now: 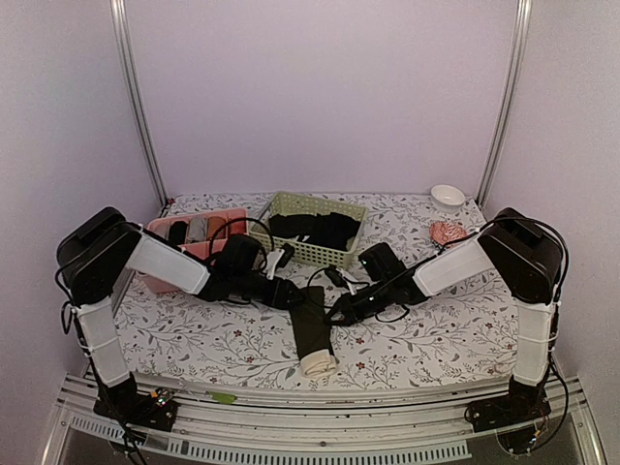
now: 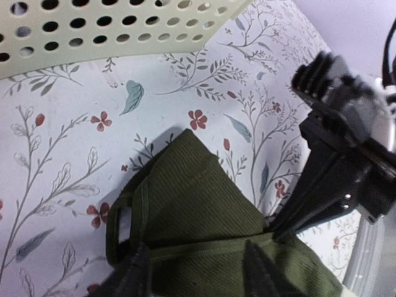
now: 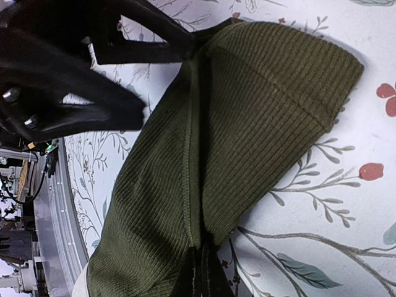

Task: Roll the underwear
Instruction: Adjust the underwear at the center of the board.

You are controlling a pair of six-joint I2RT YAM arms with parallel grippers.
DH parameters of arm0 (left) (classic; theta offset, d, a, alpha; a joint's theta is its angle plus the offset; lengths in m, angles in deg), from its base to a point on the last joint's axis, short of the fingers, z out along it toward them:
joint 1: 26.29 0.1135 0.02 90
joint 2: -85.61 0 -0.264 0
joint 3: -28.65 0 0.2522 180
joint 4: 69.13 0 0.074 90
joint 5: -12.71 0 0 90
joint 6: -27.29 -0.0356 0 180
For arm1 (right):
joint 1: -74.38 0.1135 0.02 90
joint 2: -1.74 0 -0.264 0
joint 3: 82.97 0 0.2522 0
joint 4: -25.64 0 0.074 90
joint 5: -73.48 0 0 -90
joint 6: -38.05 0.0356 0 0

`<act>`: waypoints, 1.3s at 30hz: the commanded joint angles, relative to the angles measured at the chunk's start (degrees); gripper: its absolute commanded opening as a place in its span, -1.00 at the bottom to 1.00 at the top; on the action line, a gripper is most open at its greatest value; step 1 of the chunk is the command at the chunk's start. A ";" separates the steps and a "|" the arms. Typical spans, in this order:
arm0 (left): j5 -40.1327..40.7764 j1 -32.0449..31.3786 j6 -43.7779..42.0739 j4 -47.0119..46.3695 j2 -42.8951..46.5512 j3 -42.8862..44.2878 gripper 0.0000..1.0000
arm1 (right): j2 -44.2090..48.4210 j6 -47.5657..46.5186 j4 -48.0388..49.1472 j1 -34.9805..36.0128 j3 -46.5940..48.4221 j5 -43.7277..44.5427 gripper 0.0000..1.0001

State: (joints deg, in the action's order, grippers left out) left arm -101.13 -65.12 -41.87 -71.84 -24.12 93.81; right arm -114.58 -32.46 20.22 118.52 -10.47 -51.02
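Underwear (image 1: 312,327): a long dark-olive strip lies flat on the bench (image 1: 194,334), dead centre between the two arms. Its cream waistband (image 1: 318,363) is at the near end, and the far end is squared off.
Left gripper (image 2: 197,250): it's over the strip's far end, fingers apart, both tips just above the cloth.
Right gripper (image 3: 201,266): fingers pressed together, tips right at the fold from the opposite side. Whether any fabric is caught, cannot tell.
Basket (image 1: 291,206): pale green and perforated, just beyond the strip, with black garments (image 1: 315,230) inside.
Pink tray (image 1: 160,229): far left, with rolled bundles (image 1: 199,230) in a row.
White bowl (image 1: 448,196): back right corner, well apart.
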 commanded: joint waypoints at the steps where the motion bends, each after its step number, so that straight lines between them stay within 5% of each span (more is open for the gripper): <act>1: 1.89 0.63 0.57 -5.61 10.65 -6.14 0.31 | -1.99 1.11 -3.16 -0.95 -2.36 3.32 -1.00; 5: 3.28 -0.49 4.28 -8.37 20.32 -13.92 0.66 | -2.16 1.93 -2.75 -1.30 -2.98 3.43 -1.00; 13: 4.23 -10.51 12.53 -15.74 28.22 -22.87 0.69 | -3.08 4.22 -1.41 -1.68 -3.99 3.78 -1.00; 22: 2.30 -20.69 17.21 -24.38 18.27 -20.02 0.68 | -3.07 5.46 -0.08 -1.75 -4.75 2.69 -1.00; 39: -1.42 -22.14 22.58 -30.34 1.74 -15.14 0.92 | -3.40 5.63 -0.25 -1.83 -4.52 2.30 -1.00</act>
State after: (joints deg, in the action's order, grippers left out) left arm -101.11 -86.12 -21.61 -99.73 -20.21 80.14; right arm -114.79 -27.08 25.75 117.47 -13.16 -52.51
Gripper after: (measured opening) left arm 0.959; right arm 0.008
